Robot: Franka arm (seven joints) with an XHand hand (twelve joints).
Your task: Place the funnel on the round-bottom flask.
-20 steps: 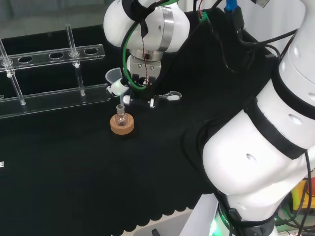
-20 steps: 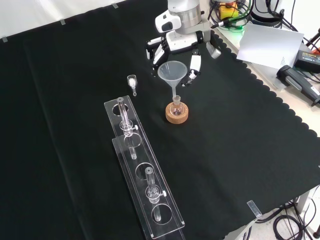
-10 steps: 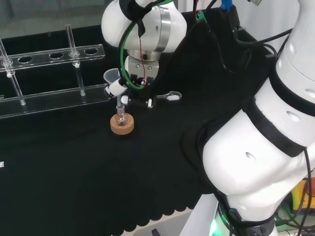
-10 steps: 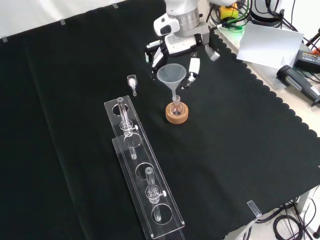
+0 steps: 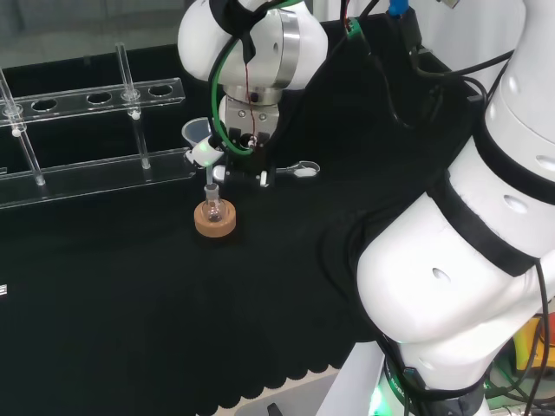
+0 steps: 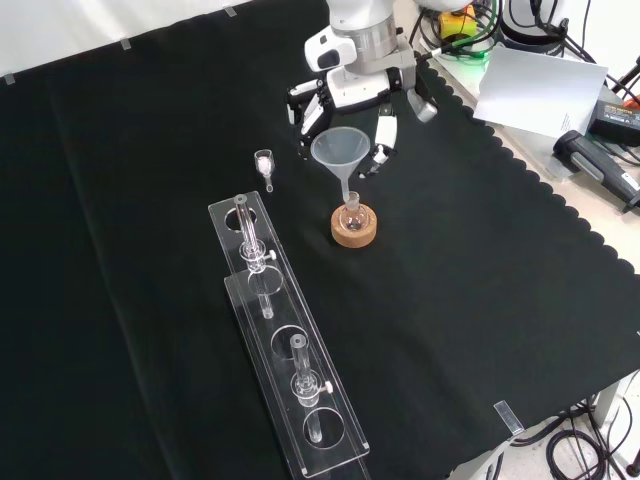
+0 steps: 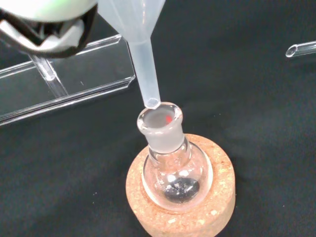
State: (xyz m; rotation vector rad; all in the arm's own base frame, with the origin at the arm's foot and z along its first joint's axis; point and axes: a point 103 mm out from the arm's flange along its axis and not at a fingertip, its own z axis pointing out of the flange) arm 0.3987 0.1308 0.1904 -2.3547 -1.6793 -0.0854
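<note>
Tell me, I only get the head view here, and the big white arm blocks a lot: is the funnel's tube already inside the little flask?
Observer: Not yet. In the wrist view the funnel has its tip at the rim of the round-bottom flask, not down in the neck.
Operator: Is the flask standing safely?
Observer: Yes, the wrist view shows it upright in a cork ring.
Operator: And how does the robot hand hold the funnel?
Observer: In the front view the robot hand has its fingers curled around the funnel's wide cone from above.
Operator: Anything else close by?
Observer: The front view shows a small clear tube lying on the cloth, left of the funnel.
</note>
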